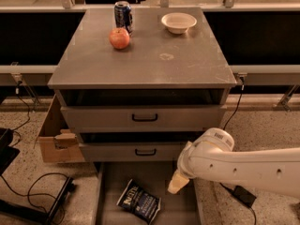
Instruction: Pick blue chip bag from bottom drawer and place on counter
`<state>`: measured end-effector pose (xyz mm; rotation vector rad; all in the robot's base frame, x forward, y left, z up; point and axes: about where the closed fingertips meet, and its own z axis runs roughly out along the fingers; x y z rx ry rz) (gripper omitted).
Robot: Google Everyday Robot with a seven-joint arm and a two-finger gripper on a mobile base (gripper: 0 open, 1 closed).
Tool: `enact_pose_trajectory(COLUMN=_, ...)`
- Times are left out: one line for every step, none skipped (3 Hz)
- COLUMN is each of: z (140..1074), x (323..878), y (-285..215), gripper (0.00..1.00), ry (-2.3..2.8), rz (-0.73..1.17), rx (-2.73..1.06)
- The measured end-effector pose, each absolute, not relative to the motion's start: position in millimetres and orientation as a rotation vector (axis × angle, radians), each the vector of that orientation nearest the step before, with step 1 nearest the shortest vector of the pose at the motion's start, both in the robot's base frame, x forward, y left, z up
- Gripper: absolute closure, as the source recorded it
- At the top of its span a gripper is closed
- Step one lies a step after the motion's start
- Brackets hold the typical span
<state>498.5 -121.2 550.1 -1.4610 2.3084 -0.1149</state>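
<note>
Blue chip bag (139, 203) lies flat on the floor of the bottom drawer (108, 182), just to the lower left of the gripper (178, 183) and not touching it. The drawer is pulled out fully, so the bag is open to reach from above. The gripper hangs low over the right part of the drawer, at the end of the white arm which comes in from the right side; I judge that it is held there to come down on the bag from above and a little from the side. If the gripper is spread or pressed together, I cannot tell, because only one pale tip shows. Nothing is held in it. The bag lies tilted, with its white lettering facing up, and its crinkly foil will probably slip or crush, so the grasp needs to go across the body of the bag. Far above the gripper is the counter (187, 64), where the bag must go; on its back part stand an apple (119, 38), a soda can (123, 15) and a bowl (178, 22), so the front part is the better place.
</note>
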Motion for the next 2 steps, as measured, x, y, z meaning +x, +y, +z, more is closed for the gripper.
enact_pose_trajectory(z=497, x=486, y=-91, gripper=0.0, ry=2.319, rz=-0.008, rx=-1.49)
enact_pose_trajectory(z=429, x=480, y=-74, gripper=0.0, ry=2.333, rz=0.093, rx=-1.481)
